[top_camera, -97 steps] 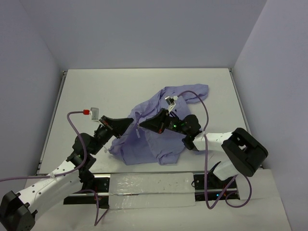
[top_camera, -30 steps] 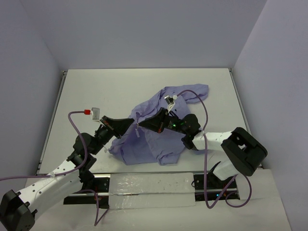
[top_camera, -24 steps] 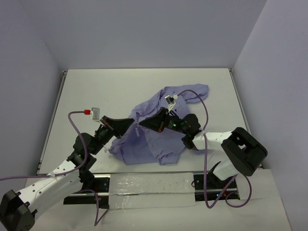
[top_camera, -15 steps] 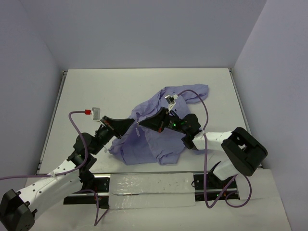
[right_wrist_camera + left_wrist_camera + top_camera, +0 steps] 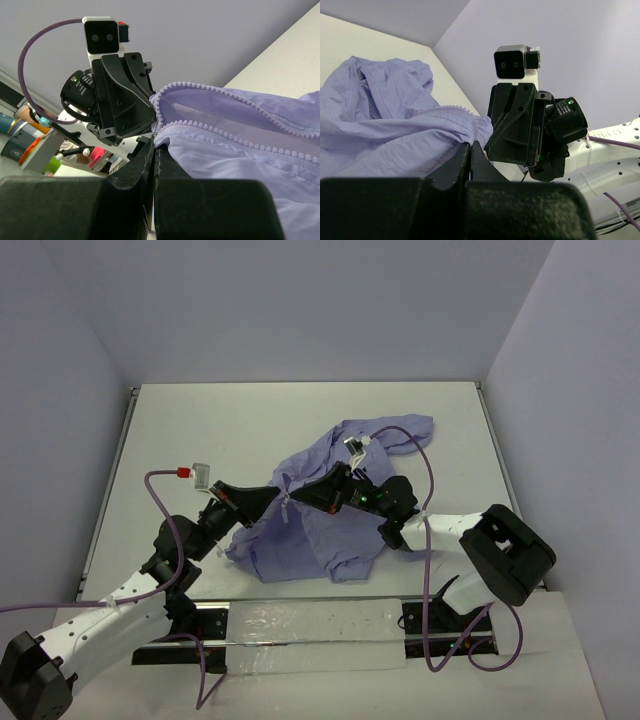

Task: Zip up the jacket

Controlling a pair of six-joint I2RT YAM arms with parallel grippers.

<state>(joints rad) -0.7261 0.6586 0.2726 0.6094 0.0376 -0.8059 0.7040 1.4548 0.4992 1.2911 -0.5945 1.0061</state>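
The lavender jacket (image 5: 335,500) lies crumpled on the white table, right of centre, its front open. My left gripper (image 5: 274,496) is shut on the jacket's zipper edge at the bottom end; the left wrist view shows the fabric (image 5: 395,135) pinched at its tips (image 5: 470,146). My right gripper (image 5: 297,499) faces it tip to tip and is shut on the other zipper edge. The right wrist view shows two rows of zipper teeth (image 5: 220,132) running away from its tips (image 5: 154,142). Both hold the edges raised well off the table.
The white table (image 5: 250,425) has walls on three sides. A purple cable (image 5: 425,485) loops over the right arm above the jacket. The arm bases and a metal rail (image 5: 310,625) sit at the near edge.
Almost nothing has moved. The left arm has crept slightly right toward the right gripper; both grippers stay shut on the zipper edges.
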